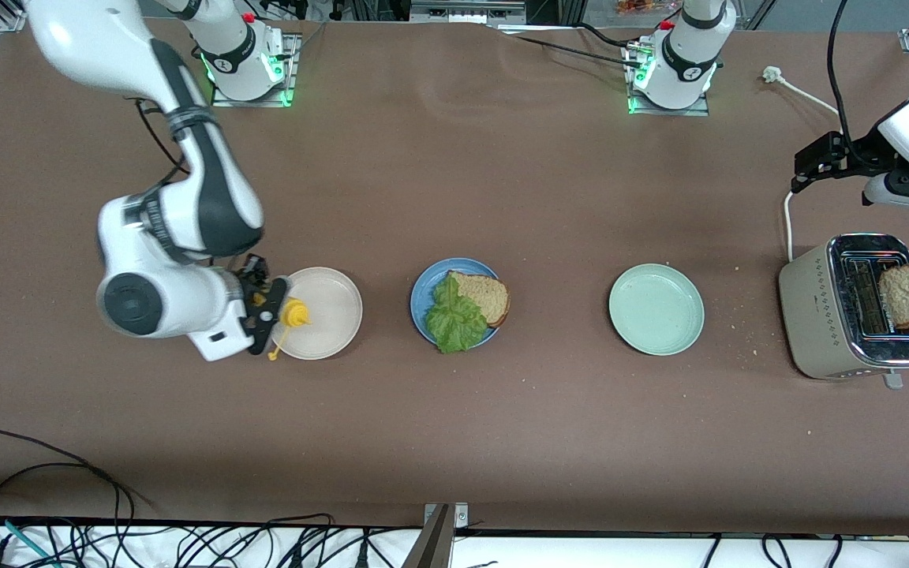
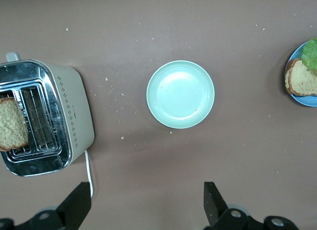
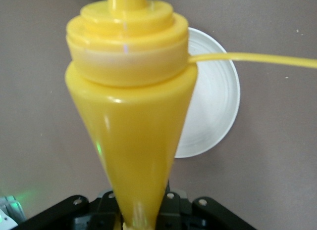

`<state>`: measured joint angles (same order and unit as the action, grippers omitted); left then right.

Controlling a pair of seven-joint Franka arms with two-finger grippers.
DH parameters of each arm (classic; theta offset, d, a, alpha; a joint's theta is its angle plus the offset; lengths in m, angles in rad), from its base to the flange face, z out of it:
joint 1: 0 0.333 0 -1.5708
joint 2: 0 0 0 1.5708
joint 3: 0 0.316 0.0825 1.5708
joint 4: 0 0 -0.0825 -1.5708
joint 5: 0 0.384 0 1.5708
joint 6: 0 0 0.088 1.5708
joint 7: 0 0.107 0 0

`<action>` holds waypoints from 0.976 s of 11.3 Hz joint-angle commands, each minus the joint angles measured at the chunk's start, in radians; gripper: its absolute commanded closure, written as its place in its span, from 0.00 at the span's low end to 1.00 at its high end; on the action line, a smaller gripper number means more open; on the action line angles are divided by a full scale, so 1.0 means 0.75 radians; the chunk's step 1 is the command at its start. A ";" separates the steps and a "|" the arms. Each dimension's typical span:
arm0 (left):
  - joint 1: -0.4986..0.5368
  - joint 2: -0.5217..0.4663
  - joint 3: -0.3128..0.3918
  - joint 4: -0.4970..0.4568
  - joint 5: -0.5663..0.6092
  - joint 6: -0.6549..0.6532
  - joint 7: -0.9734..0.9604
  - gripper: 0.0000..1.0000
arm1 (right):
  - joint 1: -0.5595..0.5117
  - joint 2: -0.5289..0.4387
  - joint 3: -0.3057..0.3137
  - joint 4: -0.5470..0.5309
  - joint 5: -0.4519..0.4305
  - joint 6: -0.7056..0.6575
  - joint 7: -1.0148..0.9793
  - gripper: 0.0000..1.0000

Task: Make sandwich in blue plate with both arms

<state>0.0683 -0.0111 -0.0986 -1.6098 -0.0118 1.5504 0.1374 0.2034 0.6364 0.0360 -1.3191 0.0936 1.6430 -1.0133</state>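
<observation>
The blue plate (image 1: pixel 421 296) (image 2: pixel 307 100) sits mid-table. On it lies one brown bread slice (image 1: pixel 488 297) (image 2: pixel 301 79), partly covered by a crinkled green lettuce leaf (image 1: pixel 454 317) (image 2: pixel 312 49). A second bread slice (image 1: pixel 906 294) (image 2: pixel 12 123) stands in the toaster (image 1: pixel 817 315) (image 2: pixel 74 106) at the left arm's end. My left gripper (image 1: pixel 813 162) (image 2: pixel 145 203) hangs open and empty over bare table beside the toaster. My right gripper (image 1: pixel 263 312) (image 3: pixel 138 210) is shut on a yellow squeeze bottle (image 1: pixel 294 314) (image 3: pixel 131 116), held over the rim of the cream-white plate (image 1: pixel 336 315) (image 3: pixel 213 106).
A pale mint-green plate (image 1: pixel 656 309) (image 2: pixel 181 94) lies between the blue plate and the toaster. The toaster's white cable (image 1: pixel 787 221) runs across the table to its plug on the far side. Crumbs are scattered round the mint plate. Loose cables lie along the table edge nearest the front camera.
</observation>
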 commanded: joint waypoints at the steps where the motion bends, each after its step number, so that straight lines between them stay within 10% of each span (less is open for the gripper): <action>1: 0.007 -0.004 0.003 0.009 -0.025 -0.006 0.005 0.00 | -0.164 0.014 0.028 -0.004 0.163 -0.016 -0.378 1.00; 6: 0.007 -0.004 0.005 0.009 -0.025 -0.008 0.005 0.00 | -0.406 0.198 0.028 0.008 0.539 -0.019 -1.069 1.00; 11: 0.066 0.000 0.021 0.009 -0.001 -0.057 0.005 0.00 | -0.516 0.348 0.028 0.012 0.613 -0.019 -1.416 1.00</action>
<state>0.0717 -0.0102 -0.0932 -1.6098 -0.0117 1.5284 0.1374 -0.1490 0.8465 0.0387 -1.3281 0.4974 1.6421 -1.9743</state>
